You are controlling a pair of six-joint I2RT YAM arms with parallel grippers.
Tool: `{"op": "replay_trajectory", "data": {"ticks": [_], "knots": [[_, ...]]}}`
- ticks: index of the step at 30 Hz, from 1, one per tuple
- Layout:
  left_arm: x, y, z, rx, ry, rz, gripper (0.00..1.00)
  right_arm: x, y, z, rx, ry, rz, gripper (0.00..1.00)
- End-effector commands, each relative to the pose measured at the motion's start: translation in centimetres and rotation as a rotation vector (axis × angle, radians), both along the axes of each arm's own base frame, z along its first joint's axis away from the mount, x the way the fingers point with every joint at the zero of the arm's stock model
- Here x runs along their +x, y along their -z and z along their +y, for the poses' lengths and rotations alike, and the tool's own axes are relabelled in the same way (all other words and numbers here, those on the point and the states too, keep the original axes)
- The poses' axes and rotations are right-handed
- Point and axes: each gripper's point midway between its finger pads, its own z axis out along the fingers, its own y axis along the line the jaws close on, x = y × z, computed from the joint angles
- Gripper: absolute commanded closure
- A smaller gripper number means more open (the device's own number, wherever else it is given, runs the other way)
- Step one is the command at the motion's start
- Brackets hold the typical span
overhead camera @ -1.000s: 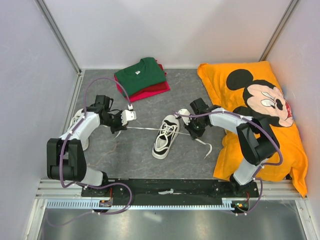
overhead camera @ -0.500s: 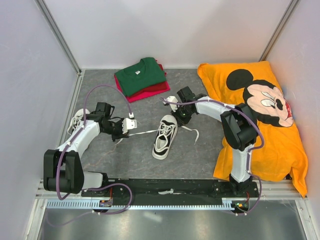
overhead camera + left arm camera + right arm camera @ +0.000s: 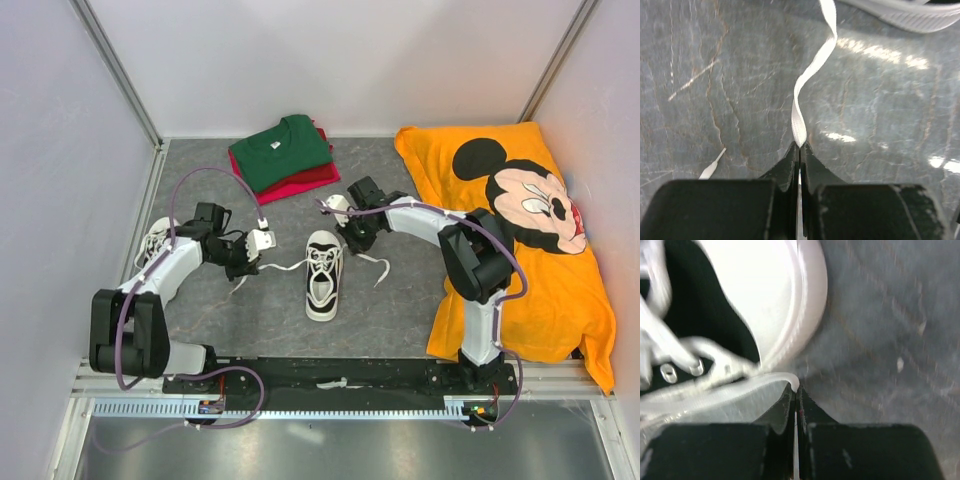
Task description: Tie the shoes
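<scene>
The left gripper [image 3: 799, 146] is clenched on a white lace [image 3: 814, 65], pinched at the very fingertips. From the jaws the lace runs forward in a loose twist toward the sole edge of the shoe [image 3: 323, 275]. The right gripper [image 3: 795, 389] is likewise clamped on a second lace strand [image 3: 720, 396]. A rounded white end of the shoe is located just ahead and left of its tips. The shoe is positioned between both grippers. The other shoe [image 3: 153, 240] is found beside the left arm, partly hidden.
</scene>
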Motion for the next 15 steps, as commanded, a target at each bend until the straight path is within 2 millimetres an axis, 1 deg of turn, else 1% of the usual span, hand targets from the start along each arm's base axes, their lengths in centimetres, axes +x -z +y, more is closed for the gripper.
{"op": "replay_trajectory", "data": {"ticks": [1, 2, 3, 5, 6, 7, 8, 9, 10, 11, 12, 13, 14, 15], "knots": [[2.7, 0.6, 1.4, 0.073, -0.043, -0.037, 0.98, -2.8, 0.1, -6.3, -0.134, 0.000, 0.050, 1.00], [2.9, 0.8, 1.5, 0.080, -0.033, -0.041, 0.98, -3.1, 0.1, -7.0, -0.144, -0.005, 0.057, 0.97], [3.0, 1.0, 1.4, 0.078, -0.022, -0.042, 0.98, -4.0, 0.3, -7.5, -0.163, -0.023, 0.081, 0.88], [3.5, 1.1, 1.1, 0.068, -0.016, -0.045, 0.98, -4.6, 0.1, -7.5, -0.154, -0.052, 0.091, 0.74], [3.7, 1.0, 0.9, 0.059, -0.015, -0.040, 0.98, -4.9, 0.0, -7.5, -0.149, -0.058, 0.103, 0.62], [3.6, 1.4, 0.5, 0.056, -0.007, -0.022, 0.96, -5.0, 0.0, -7.3, -0.139, -0.056, 0.112, 0.57], [3.9, 1.4, 0.4, 0.057, -0.006, -0.021, 0.94, -4.9, -0.2, -7.2, -0.136, -0.055, 0.111, 0.52], [4.0, 1.5, 0.2, 0.052, -0.002, -0.018, 0.86, -4.7, -0.5, -7.1, -0.133, -0.052, 0.103, 0.45], [3.9, 1.5, -0.1, 0.050, 0.004, -0.014, 0.80, -4.6, -1.0, -7.0, -0.126, -0.052, 0.097, 0.43], [4.3, 1.1, -0.2, 0.045, 0.005, -0.028, 0.75, -4.7, -1.3, -7.1, -0.125, -0.047, 0.101, 0.42], [4.4, 0.8, -0.4, 0.032, 0.002, -0.032, 0.67, -4.4, -2.5, -7.0, -0.110, -0.043, 0.080, 0.38], [4.8, 0.3, -0.6, 0.023, -0.015, -0.041, 0.63, -4.3, -3.2, -7.1, -0.099, -0.040, 0.072, 0.34], [5.1, -0.7, -0.6, 0.013, -0.023, -0.070, 0.60, -4.2, -4.0, -7.3, -0.081, -0.025, 0.067, 0.32], [5.2, -1.4, -0.9, -0.009, -0.023, -0.083, 0.55, -3.8, -5.7, -7.4, -0.056, -0.017, 0.029, 0.26]]}}
